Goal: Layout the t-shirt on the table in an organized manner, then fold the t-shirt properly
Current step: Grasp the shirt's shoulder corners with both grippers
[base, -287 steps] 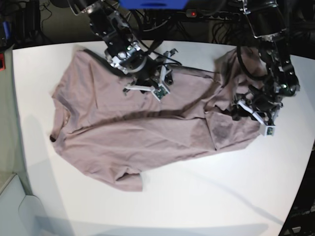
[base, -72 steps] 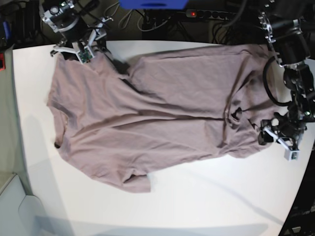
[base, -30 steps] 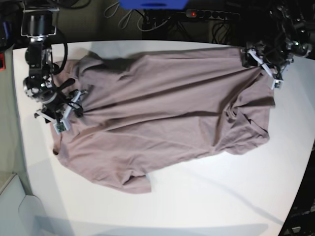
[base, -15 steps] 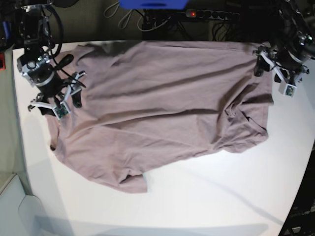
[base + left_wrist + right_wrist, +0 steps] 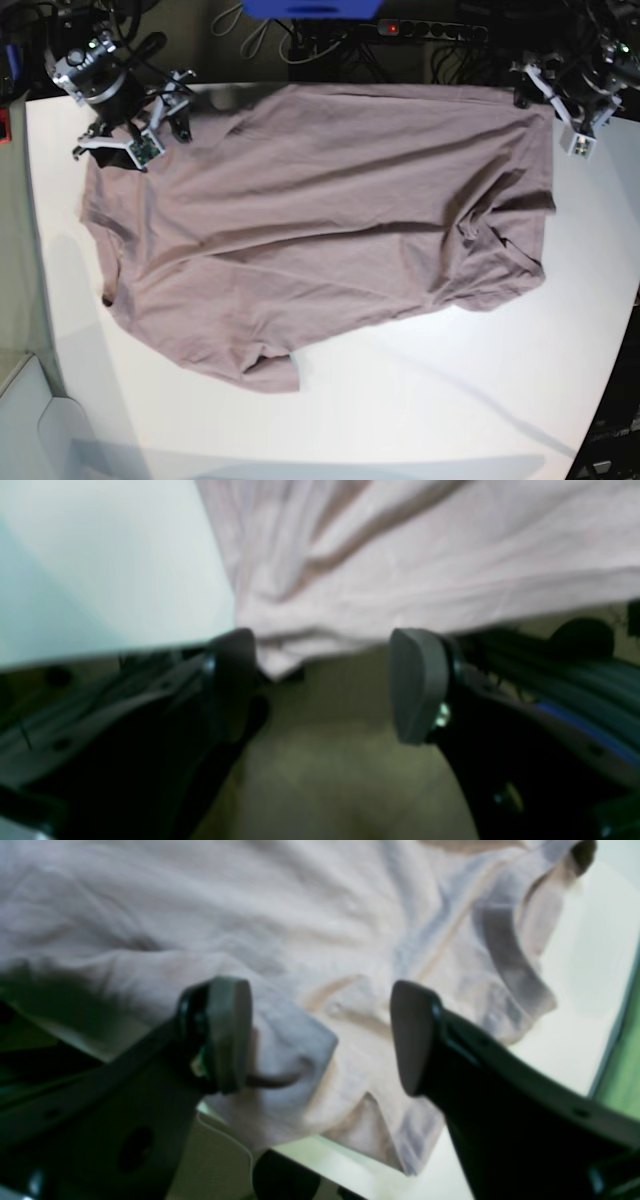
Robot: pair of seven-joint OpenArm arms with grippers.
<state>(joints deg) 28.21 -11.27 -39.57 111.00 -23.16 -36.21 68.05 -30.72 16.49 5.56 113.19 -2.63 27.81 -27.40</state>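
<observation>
The mauve-pink t-shirt [image 5: 320, 210] lies spread over the white table [image 5: 450, 400], its far edge along the table's far edge, with a bunched fold on its right side. My right gripper [image 5: 128, 135] is at the shirt's far-left corner. In the right wrist view it [image 5: 320, 1035] stands open, and a rolled fold of the t-shirt [image 5: 295, 1050] rests against one finger. My left gripper [image 5: 548, 118] is at the far-right corner. In the left wrist view it [image 5: 325, 685] is open, and the t-shirt's corner [image 5: 272, 662] hangs off the table edge beside one finger.
A power strip with a red light [image 5: 420, 30], a blue object [image 5: 310, 8] and cables lie just beyond the table's far edge. The table's right front corner is cut off by dark surroundings [image 5: 615, 440]. Bare white tabletop stretches in front of the shirt.
My right gripper moved toward the far-left corner, dragging the shirt's left side with it, and its jaws widened. My left gripper moved well toward the far edge.
</observation>
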